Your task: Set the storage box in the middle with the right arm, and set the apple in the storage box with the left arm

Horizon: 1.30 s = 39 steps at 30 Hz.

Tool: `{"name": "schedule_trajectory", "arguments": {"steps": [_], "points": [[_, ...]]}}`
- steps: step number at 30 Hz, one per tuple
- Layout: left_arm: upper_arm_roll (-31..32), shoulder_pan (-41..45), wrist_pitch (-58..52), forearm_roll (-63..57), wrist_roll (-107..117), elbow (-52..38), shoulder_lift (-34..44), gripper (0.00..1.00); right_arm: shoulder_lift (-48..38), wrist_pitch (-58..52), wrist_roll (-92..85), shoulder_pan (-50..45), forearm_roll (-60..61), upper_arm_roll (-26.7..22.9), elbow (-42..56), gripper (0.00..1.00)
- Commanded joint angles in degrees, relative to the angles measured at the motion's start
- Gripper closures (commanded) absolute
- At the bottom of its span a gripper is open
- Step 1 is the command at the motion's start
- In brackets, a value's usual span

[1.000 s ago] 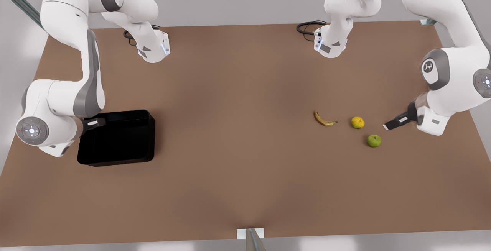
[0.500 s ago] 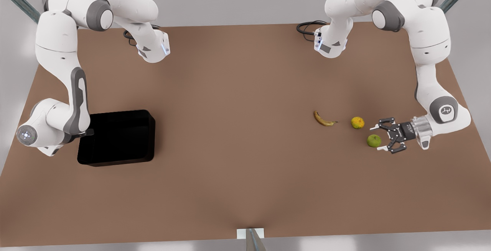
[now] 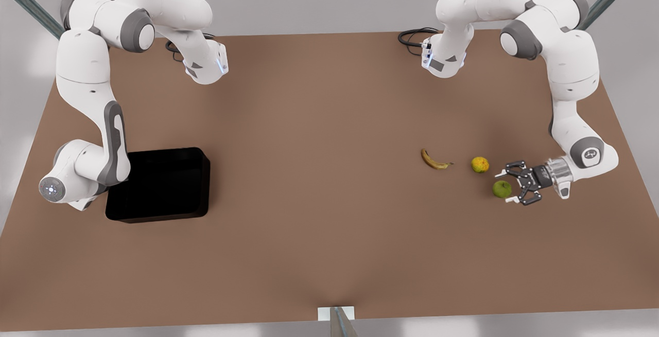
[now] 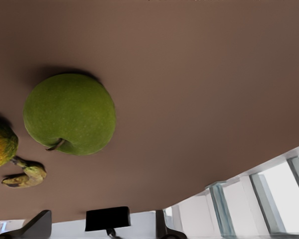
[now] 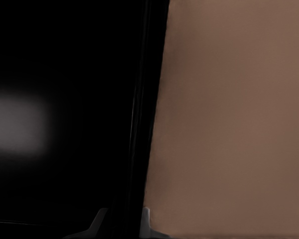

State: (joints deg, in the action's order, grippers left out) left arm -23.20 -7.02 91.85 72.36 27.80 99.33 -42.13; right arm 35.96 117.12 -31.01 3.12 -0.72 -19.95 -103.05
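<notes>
Storage box (image 3: 165, 185), the shallow glossy black rectangular tub with rounded corners, lies on the brown table (image 3: 319, 213) at the front view's left, well apart from the fruit. We see its long axis running across the table from the front view's left to right, parallel to the near edge. The slim right gripper (image 5: 120, 221) sits at the box wall nearest the table's edge; the wall stands between its two light fingertips (image 5: 147, 219), but we cannot tell whether they pinch it. The small round green apple (image 3: 502, 189) lies at the front view's right, near a yellow-orange round fruit (image 3: 480, 164) and a brown-speckled banana (image 3: 435, 160). In the left wrist view its dark stem (image 4: 56, 145) points to the lower left. The wide left gripper (image 3: 510, 187) is spread just beside the apple, one white fingertip (image 3: 500, 174) on each side.
</notes>
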Motion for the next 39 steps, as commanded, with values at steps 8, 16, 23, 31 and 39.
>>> {"name": "schedule_trajectory", "arguments": {"steps": [8, 16, 23, 31, 39], "points": [[0.35, -0.89, 1.32, 1.73, -2.58, 0.25, -3.04, 0.0, 0.34, -0.31, -0.28, 0.14, -0.25, 0.26, 1.0, 0.79], [0.44, -2.29, 1.76, 2.61, -4.86, 1.13, -5.15, 0.0, -1.68, -7.08, -0.02, -6.28, 0.1, 5.97, 9.97, 0.79], [1.4, -3.52, 2.64, 6.29, -4.95, 1.13, -6.82, 0.0, 1.92, -7.26, 30.64, -20.95, 3.35, 22.75, 21.57, 0.79], [2.81, -3.61, 3.43, 8.32, -4.43, 1.39, -7.35, 0.12, 8.08, 1.97, 35.05, -27.64, 16.1, 24.17, 23.07, 0.54], [2.11, -3.79, 3.16, 8.14, -3.99, 1.31, -7.26, 0.5, 8.16, 3.2, 35.14, -28.6, 16.01, 24.17, 24.03, 0.0]]}}
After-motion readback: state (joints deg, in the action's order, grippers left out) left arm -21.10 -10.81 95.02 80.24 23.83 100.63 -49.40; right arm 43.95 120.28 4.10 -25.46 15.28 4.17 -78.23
